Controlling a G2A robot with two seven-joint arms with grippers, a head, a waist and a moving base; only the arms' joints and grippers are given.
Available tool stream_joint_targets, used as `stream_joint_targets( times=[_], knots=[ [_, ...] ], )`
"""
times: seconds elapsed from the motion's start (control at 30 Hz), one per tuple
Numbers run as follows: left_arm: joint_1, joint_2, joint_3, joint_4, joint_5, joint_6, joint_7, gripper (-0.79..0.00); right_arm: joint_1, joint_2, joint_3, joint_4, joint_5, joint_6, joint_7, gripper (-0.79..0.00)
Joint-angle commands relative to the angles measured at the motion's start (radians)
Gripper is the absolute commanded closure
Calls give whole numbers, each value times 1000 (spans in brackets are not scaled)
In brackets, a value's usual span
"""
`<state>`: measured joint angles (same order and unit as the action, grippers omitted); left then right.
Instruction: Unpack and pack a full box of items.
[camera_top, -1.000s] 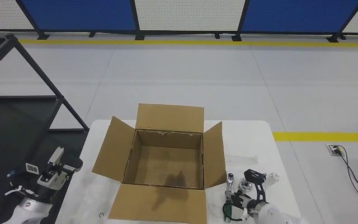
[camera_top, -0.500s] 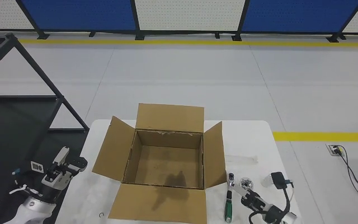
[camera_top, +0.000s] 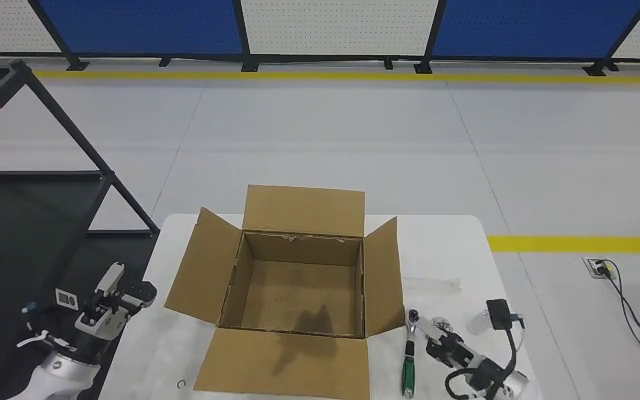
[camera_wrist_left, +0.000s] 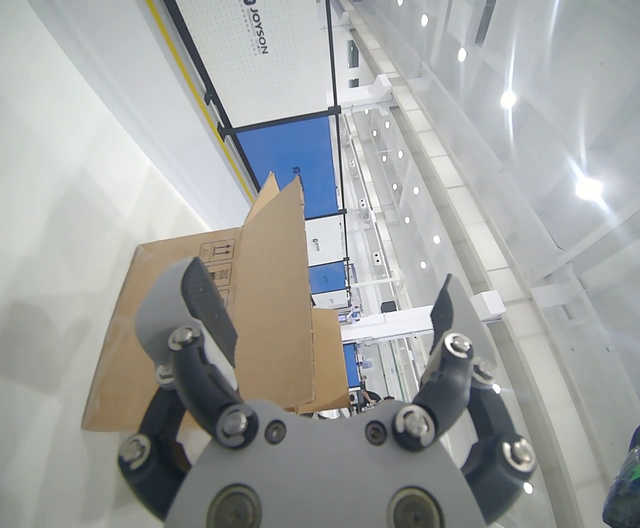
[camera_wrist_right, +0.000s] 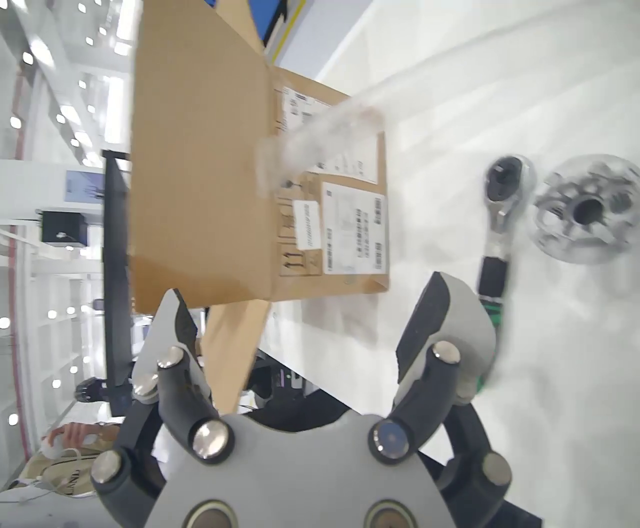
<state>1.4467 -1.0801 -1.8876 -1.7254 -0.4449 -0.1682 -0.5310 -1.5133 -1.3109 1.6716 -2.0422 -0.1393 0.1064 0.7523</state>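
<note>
An open cardboard box (camera_top: 300, 290) stands mid-table with its flaps spread and bare cardboard inside. Right of it lie a ratchet wrench (camera_top: 408, 350) with a green handle and a round metal part (camera_top: 440, 326). My right gripper (camera_top: 447, 347) is raised above the table near them, open and holding nothing. In the right wrist view the right gripper (camera_wrist_right: 305, 320) points at the box (camera_wrist_right: 200, 150), with the ratchet (camera_wrist_right: 502, 200) and the round part (camera_wrist_right: 585, 210) off to one side. My left gripper (camera_wrist_left: 325, 305) is open and faces the box's side (camera_wrist_left: 270, 280), left of the box (camera_top: 112, 290).
A clear plastic bag (camera_top: 432, 285) lies on the white table (camera_top: 450, 240) right of the round metal part, also seen in the right wrist view (camera_wrist_right: 320, 140). A black frame (camera_top: 70, 150) stands off the table's left side.
My right arm has risen off the ratchet, which now lies uncovered. The left arm has shifted slightly.
</note>
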Motion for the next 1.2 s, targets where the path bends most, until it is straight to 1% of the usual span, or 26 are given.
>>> stream_joint_targets(
  times=[0.0,0.07,0.13,0.17,0.27,0.67,0.77,0.9,1.0,1.17],
  knots=[
    [-6,2,5,-7,25,23,1,-785,24,-1,4,3,74,4,-12,-785],
    [-15,4,11,-11,37,48,-14,-785,50,-2,4,8,147,6,-25,-785],
    [-24,6,13,-12,46,70,-26,-785,77,-2,7,30,218,8,-12,-785],
    [-27,6,15,-12,47,73,-27,-785,89,-1,15,50,239,28,-21,-785],
    [-18,8,18,-15,64,90,-38,-785,94,0,17,55,240,38,-27,-785],
    [-16,8,24,-19,65,94,-41,-785,93,-1,16,54,241,37,-31,-785],
    [-34,10,42,-37,88,122,-51,-785,103,-4,-12,48,300,26,-72,-785],
    [-58,13,65,-53,123,162,-65,-785,129,-6,-57,43,320,24,-113,-785],
    [-64,14,77,-63,126,164,-77,-785,157,-7,-95,56,340,39,-122,-785],
    [-58,16,79,-83,101,160,-106,-785,200,-9,-167,64,325,49,-149,-785]
  ],
)
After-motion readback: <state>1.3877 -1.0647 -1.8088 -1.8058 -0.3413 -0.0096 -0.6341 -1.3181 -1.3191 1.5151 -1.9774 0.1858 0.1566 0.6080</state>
